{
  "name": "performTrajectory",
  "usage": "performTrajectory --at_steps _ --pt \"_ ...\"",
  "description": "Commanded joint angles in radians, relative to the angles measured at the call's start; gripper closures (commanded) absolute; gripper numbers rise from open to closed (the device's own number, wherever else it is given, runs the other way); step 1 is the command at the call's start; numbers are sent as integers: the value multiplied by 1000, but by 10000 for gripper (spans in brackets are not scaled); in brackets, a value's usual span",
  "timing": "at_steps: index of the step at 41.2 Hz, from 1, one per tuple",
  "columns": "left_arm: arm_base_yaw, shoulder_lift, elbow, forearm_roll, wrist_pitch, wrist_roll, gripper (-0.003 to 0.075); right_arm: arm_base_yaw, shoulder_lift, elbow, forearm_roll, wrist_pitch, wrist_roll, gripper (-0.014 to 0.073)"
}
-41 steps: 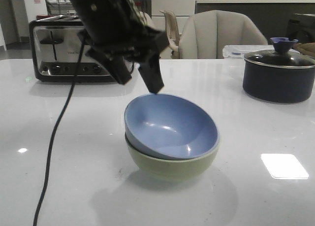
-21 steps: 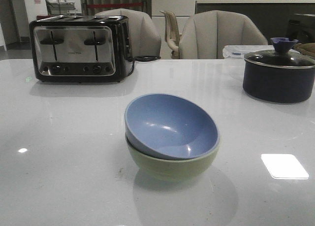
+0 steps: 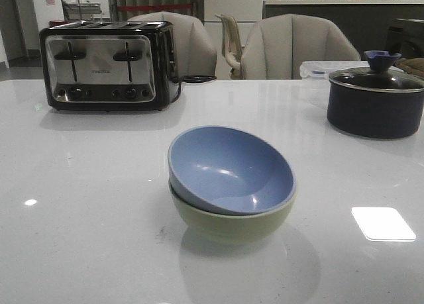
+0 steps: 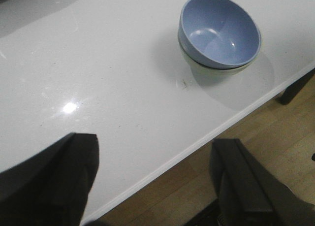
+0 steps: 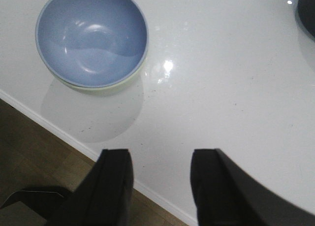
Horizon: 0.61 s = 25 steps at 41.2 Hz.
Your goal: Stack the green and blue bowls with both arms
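The blue bowl [image 3: 228, 168] sits nested and tilted inside the green bowl [image 3: 232, 221] near the middle of the white table. The stack also shows in the left wrist view, blue bowl [image 4: 220, 30] on green bowl [image 4: 209, 71], and in the right wrist view, blue bowl [image 5: 91, 35] on green bowl [image 5: 110, 87]. Neither arm shows in the front view. My left gripper [image 4: 155, 142] is open and empty, high over the table's front edge, far from the bowls. My right gripper [image 5: 161, 154] is open and empty, also above the front edge.
A black-and-steel toaster [image 3: 106, 65] stands at the back left. A dark lidded pot [image 3: 375, 99] stands at the back right, its edge in the right wrist view [image 5: 306, 9]. Grey chairs [image 3: 298, 46] stand behind the table. Wooden floor [image 4: 246, 142] lies beyond the table edge.
A second ago the left arm hung over the bowls with its gripper just behind the blue bowl's rim. It has lifted out of the front view. The bowls have not moved.
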Motion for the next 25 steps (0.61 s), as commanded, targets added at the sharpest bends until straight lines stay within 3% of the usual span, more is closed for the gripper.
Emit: performTrajectory --at_steps 1,9,13,25 --pt "0 -70 26 14 -76 -34 189 2 -4 -25 -5 -61 -9 184" --pt "0 -145 104 14 -118 -34 189 2 -4 -25 -5 -62 -9 186" --pt "0 -145 116 14 -122 -34 207 2 -4 -25 0 -62 -9 252" --pt "0 -145 121 14 -147 -34 468 2 -4 -25 -5 -62 -9 523"
